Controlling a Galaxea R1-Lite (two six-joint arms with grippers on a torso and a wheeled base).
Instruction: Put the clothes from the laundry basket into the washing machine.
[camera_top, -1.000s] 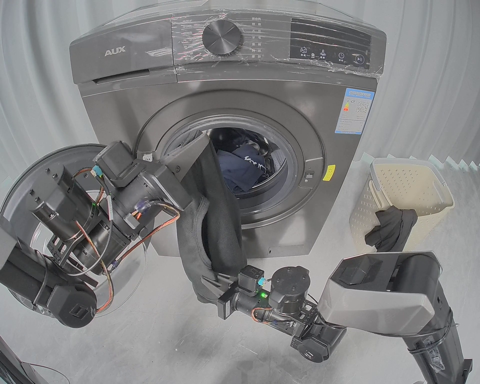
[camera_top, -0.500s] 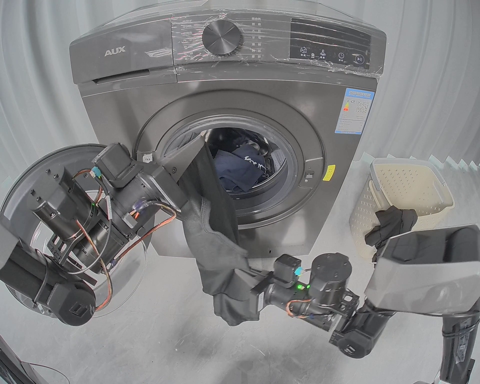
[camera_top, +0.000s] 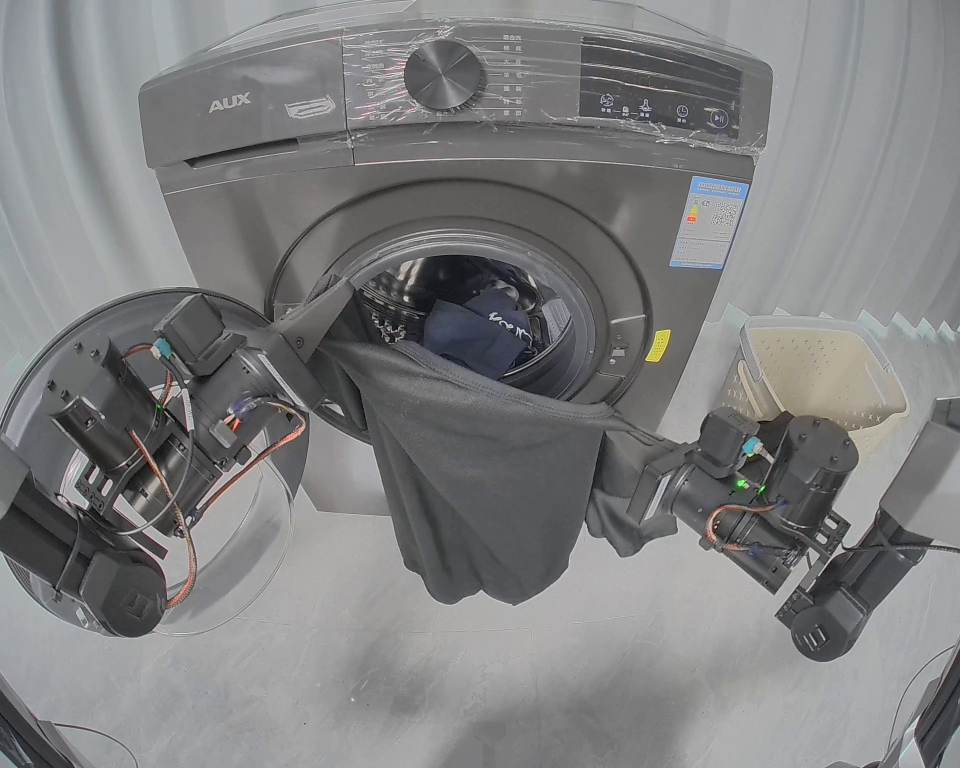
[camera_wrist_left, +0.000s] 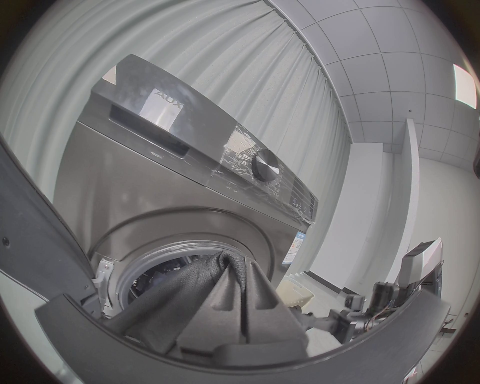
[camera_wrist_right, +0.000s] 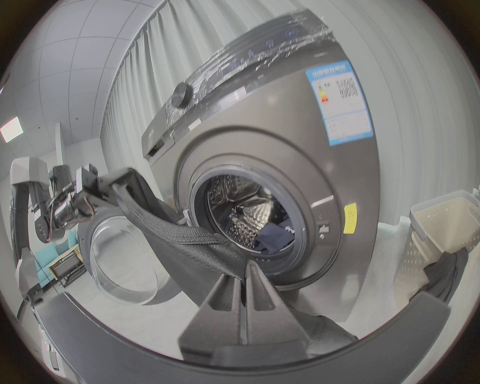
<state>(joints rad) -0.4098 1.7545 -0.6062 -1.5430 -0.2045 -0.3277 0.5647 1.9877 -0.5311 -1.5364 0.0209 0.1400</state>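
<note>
A dark grey garment (camera_top: 480, 470) hangs spread out in front of the washing machine (camera_top: 300, 210), across the lower part of its round opening. My left gripper (camera_top: 328, 308) is shut on the garment's left end by the opening's left rim. My right gripper (camera_top: 645, 475) is shut on its right end, low and to the right of the opening. The wrist views show each pair of fingers pinched on the cloth (camera_wrist_left: 170, 305) (camera_wrist_right: 185, 245). Navy clothes (camera_top: 478, 332) lie inside the drum. The cream laundry basket (camera_top: 830, 365) stands to the right of the machine, with a black cloth (camera_wrist_right: 445, 272) draped over its rim.
The machine's round door (camera_top: 60, 350) is swung open at the left, behind my left arm. Bare grey floor (camera_top: 450, 680) lies in front of the machine. A curtain (camera_top: 880, 160) hangs behind the machine and basket.
My right gripper has swung right and up with the garment's lower end, stretching the cloth wide. My left gripper has drawn slightly left with the other end.
</note>
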